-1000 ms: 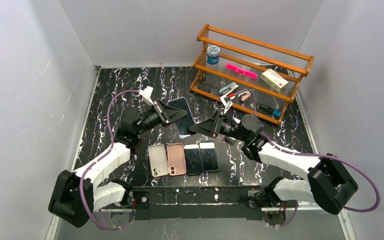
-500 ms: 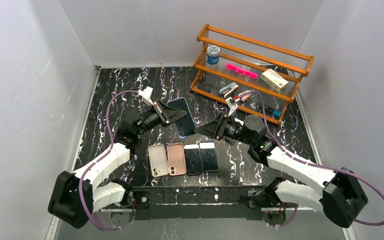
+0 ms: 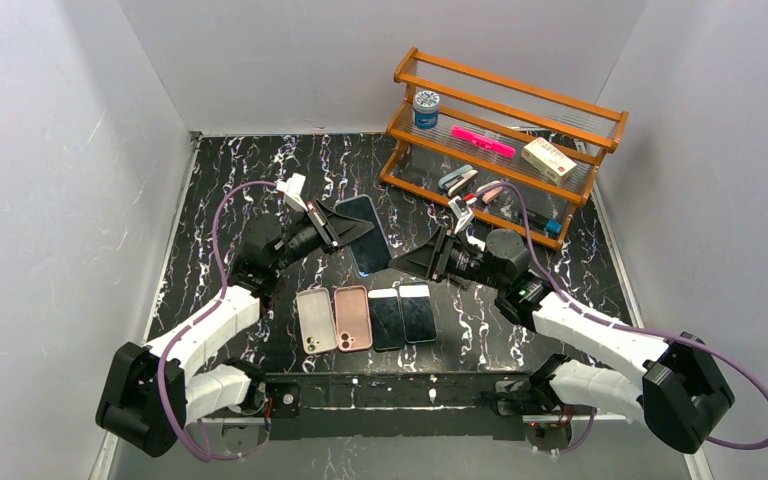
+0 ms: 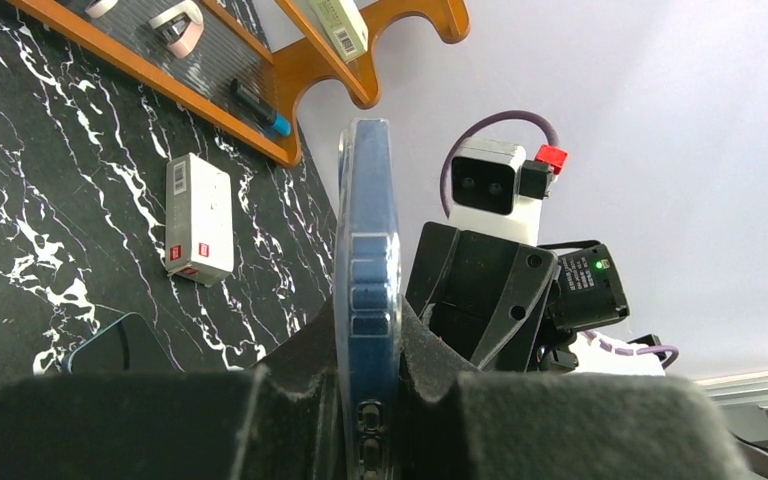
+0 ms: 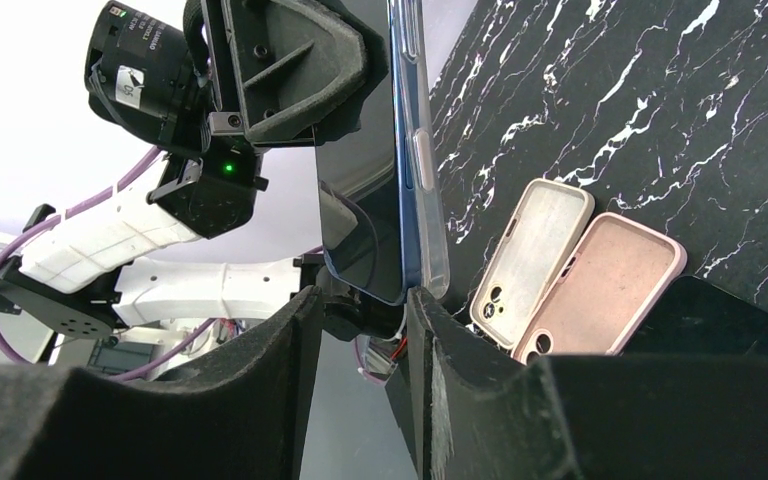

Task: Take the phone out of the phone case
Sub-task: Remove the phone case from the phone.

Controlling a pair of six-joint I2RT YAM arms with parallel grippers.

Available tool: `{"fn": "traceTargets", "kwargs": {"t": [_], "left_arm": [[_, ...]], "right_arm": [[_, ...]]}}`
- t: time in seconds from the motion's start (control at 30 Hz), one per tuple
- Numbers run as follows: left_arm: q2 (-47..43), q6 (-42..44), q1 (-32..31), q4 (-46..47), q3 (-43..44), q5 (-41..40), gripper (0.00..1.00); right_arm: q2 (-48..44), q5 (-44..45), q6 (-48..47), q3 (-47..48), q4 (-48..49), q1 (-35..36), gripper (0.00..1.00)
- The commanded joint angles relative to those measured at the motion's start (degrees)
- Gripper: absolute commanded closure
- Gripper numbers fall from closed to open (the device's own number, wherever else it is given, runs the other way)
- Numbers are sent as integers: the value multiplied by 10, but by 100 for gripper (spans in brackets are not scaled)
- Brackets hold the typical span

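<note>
My left gripper (image 3: 332, 228) is shut on a blue phone in a clear case (image 3: 365, 233) and holds it tilted above the table. In the left wrist view (image 4: 368, 325) the cased phone (image 4: 368, 230) stands edge-on between the pads. My right gripper (image 3: 428, 258) is open and faces the phone's free end from the right. In the right wrist view (image 5: 360, 315) the phone's dark screen (image 5: 365, 200) and the clear case edge (image 5: 428, 190) reach down to the fingertips, with the corner just at the mouth of the open jaws.
A beige case (image 3: 315, 320), a pink case (image 3: 352, 318) and two bare phones (image 3: 385, 318) (image 3: 418, 312) lie in a row near the front. A wooden rack (image 3: 505, 140) with small items stands back right. A small white box (image 4: 198, 218) lies near it.
The right arm's elbow and wrist have shifted to the right over the last second, with its gripper still at the phone's free end. The left gripper and phone have not moved.
</note>
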Motion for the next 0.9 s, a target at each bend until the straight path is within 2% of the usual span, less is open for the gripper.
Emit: {"fn": "traceTargets", "kwargs": {"t": [0.0, 0.5, 0.87], "left_arm": [[-15, -13, -2, 41, 28, 10, 100], [-3, -98, -65, 139, 15, 8, 100], [-6, -115, -98, 159, 25, 25, 100]], "right_arm": [[10, -15, 13, 12, 60, 0, 56], [67, -38, 24, 27, 143, 0, 57], [99, -35, 2, 40, 163, 0, 56]]}}
